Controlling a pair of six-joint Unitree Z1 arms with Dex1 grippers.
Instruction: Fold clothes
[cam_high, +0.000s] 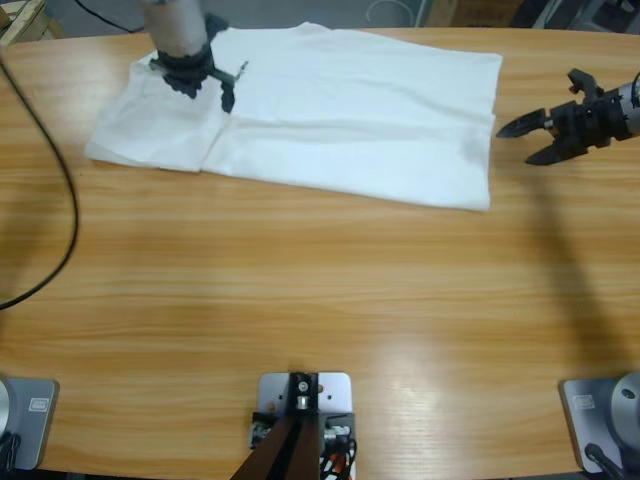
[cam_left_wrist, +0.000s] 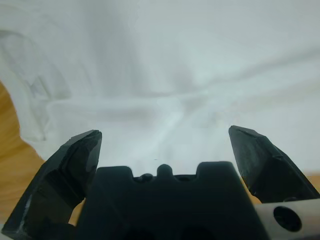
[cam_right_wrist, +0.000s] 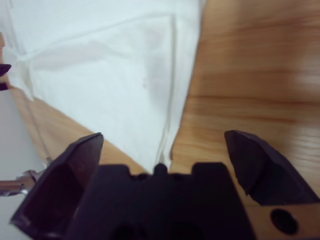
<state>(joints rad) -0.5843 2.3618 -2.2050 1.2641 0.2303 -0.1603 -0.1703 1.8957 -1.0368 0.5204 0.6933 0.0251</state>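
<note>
Left hand (cam_high: 205, 85) spread over T-shirt (cam_high: 340, 110) sleeve end; right hand (cam_high: 535, 135) spread beside hem. Pinch single layer, lift both evenly.

No readable text, label, brand or number is showing anywhere, neither on the T-shirt (cam_high: 340, 115) nor on the surface (cam_high: 300, 290).

High view looks down at a slant — both wrist views sit close over the T-shirt (cam_high: 340, 120).
</note>
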